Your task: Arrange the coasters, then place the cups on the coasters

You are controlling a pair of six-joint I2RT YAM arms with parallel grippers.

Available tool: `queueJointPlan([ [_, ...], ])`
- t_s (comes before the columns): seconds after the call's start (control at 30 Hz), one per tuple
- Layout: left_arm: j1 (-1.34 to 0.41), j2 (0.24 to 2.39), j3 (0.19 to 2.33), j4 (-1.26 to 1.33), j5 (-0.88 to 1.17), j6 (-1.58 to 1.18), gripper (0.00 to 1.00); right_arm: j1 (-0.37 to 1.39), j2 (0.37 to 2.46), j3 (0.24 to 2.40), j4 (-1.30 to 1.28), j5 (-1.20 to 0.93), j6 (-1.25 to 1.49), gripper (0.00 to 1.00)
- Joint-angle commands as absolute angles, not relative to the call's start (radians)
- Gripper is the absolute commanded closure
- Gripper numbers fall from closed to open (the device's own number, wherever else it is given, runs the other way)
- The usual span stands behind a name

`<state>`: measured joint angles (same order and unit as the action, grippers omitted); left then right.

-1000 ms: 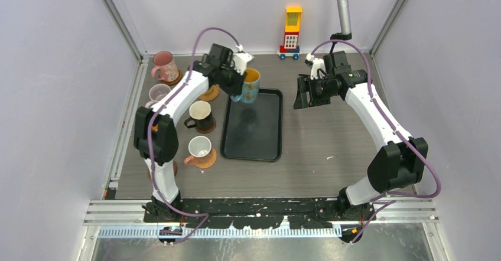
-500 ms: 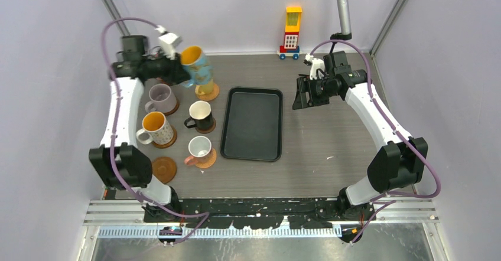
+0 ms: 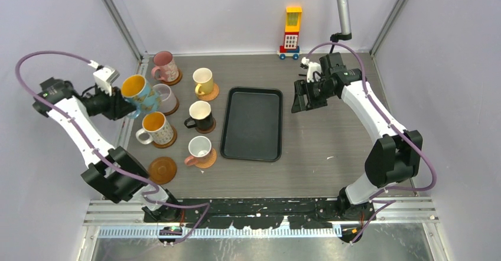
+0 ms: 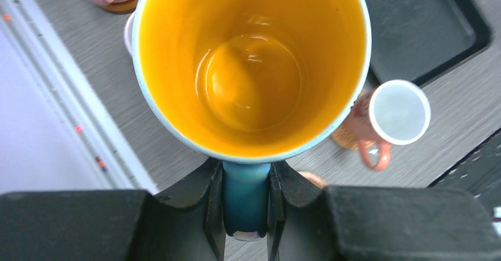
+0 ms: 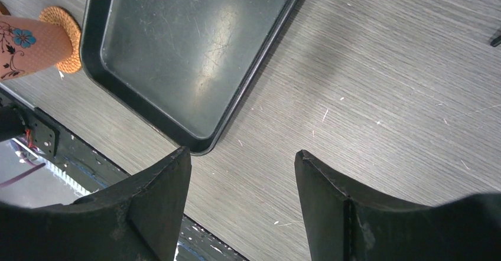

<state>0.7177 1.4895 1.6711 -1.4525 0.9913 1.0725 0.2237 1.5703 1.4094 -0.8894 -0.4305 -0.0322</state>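
Observation:
My left gripper (image 3: 122, 103) is shut on the handle (image 4: 246, 197) of the blue cup (image 3: 140, 93), which has an orange inside (image 4: 251, 66). It hangs tilted in the air above the table's left edge. Below it, cups stand on coasters: pink (image 3: 165, 67), lilac (image 3: 169, 99) partly hidden, pale yellow (image 3: 202, 81), black (image 3: 200, 115), white-patterned (image 3: 157, 127) and salmon (image 3: 198, 149). One bare coaster (image 3: 162, 169) lies at the near left. The right gripper (image 3: 302, 99) hovers open right of the tray, holding nothing (image 5: 242, 155).
A black rectangular tray (image 3: 252, 149) lies mid-table, also seen in the right wrist view (image 5: 195, 42). A yellow-red toy block tower (image 3: 291, 32) stands at the back wall. A metal rail (image 3: 127, 137) runs along the table's left edge under the left arm.
The left arm has swung the blue cup from above the tray's far left corner across the row of cups to the table's left edge. The right arm has barely moved.

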Motion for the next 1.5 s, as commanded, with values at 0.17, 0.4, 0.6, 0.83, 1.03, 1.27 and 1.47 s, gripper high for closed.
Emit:
queueJointPlan([
  [0.17, 0.879, 1.388, 1.567, -1.778, 1.08, 1.585, 1.0, 0.248, 1.573, 1.449, -0.894, -0.408, -0.073, 0.3],
  [0.4, 0.906, 1.319, 1.432, -1.779, 1.008, 1.701, 1.0, 0.255, 1.565, 1.442, -0.898, -0.389, -0.086, 0.3],
  [0.6, 0.908, 1.248, 1.294, -1.778, 0.946, 1.846, 1.0, 0.256, 1.556, 1.42, -0.898, -0.384, -0.096, 0.3],
  [0.83, 0.908, 1.311, 1.231, -1.778, 0.876, 1.902, 1.0, 0.255, 1.54, 1.378, -0.888, -0.39, -0.103, 0.3],
  [1.03, 0.908, 1.335, 1.157, -1.776, 0.813, 2.014, 1.0, 0.256, 1.537, 1.343, -0.867, -0.398, -0.098, 0.3],
  [1.27, 0.929, 1.39, 1.14, -1.776, 0.791, 2.098, 1.0, 0.255, 1.542, 1.332, -0.863, -0.396, -0.103, 0.3],
  [1.47, 0.93, 1.379, 1.208, -1.776, 0.898, 2.067, 1.0, 0.255, 1.556, 1.336, -0.863, -0.402, -0.1, 0.3],
])
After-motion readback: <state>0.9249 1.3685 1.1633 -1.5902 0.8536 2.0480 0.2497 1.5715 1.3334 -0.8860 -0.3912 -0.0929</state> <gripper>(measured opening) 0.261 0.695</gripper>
